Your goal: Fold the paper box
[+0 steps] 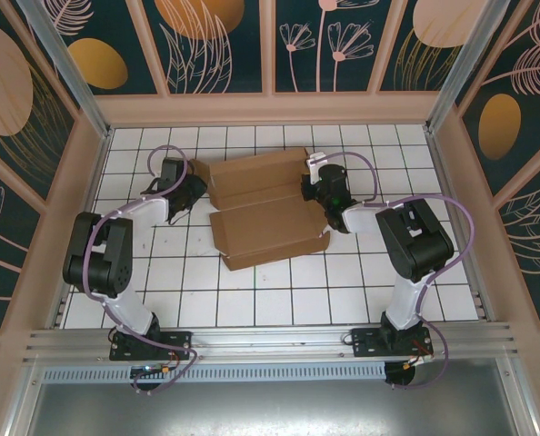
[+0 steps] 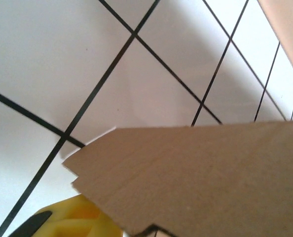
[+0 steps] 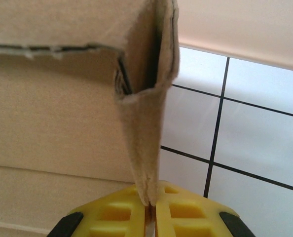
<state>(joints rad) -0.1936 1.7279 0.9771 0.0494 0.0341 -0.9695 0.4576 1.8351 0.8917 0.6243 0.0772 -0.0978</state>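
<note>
The paper box (image 1: 265,213), plain brown cardboard, lies partly folded in the middle of the white tiled floor, with two long raised panels running left to right. My left gripper (image 1: 190,193) is at its left end. In the left wrist view a cardboard flap (image 2: 201,177) lies across the jaws and leaves one yellow finger (image 2: 82,217) showing, so their gap is hidden. My right gripper (image 1: 311,186) is at the box's right end. Its yellow fingers (image 3: 117,217) are pinched on the thin edge of an upright doubled flap (image 3: 146,123).
Patterned walls with pale frames (image 1: 270,107) enclose the tiled floor (image 1: 252,291) on three sides. A metal rail (image 1: 270,341) with both arm bases runs along the near edge. Open tiles lie between the box and the rail.
</note>
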